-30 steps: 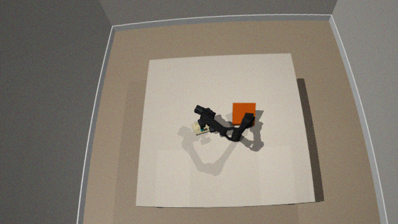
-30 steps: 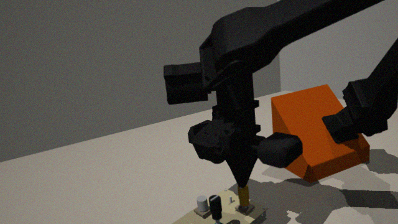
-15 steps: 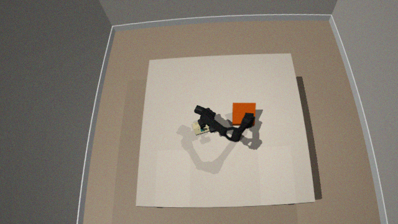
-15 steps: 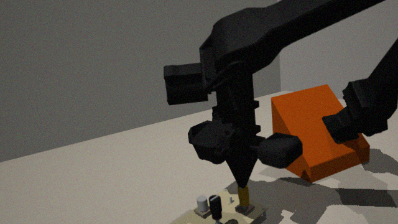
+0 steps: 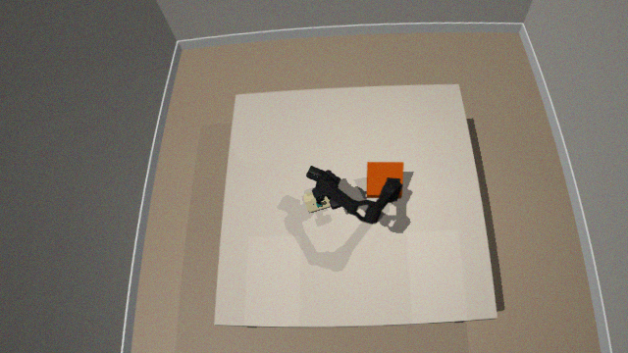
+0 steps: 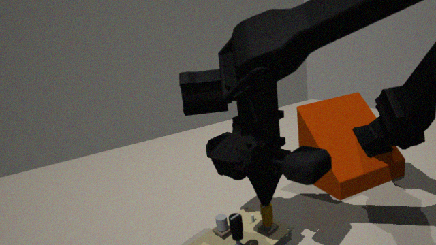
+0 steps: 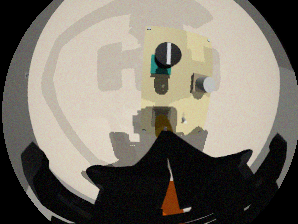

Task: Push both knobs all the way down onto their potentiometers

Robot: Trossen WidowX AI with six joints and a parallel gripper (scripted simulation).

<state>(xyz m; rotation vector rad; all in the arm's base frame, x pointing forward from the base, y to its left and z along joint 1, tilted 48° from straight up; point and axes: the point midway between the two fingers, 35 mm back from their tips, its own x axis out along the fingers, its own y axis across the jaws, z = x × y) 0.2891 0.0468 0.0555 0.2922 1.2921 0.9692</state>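
Arm extended, claw closed and pointed straight down

The black arm [image 6: 306, 30] is bent at the elbow and reached out from its base, with the wrist turned vertical. The claw [image 6: 265, 201] is held with its jaws fully closed into a single tapered point, and nothing is gripped between them. A camera housing [image 6: 202, 92] is carried beside the wrist.

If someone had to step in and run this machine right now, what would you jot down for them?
Gripper: fingers shut, holding nothing, tip resting on top of the amber knob.
Circuit board: on the table, beside the orange wedge block.
Black knob: at the board's other end; whether it is seated cannot be told.
Done: nothing confirmed.
Left: finish pressing the amber knob, check the black one, open, back away, hold still.
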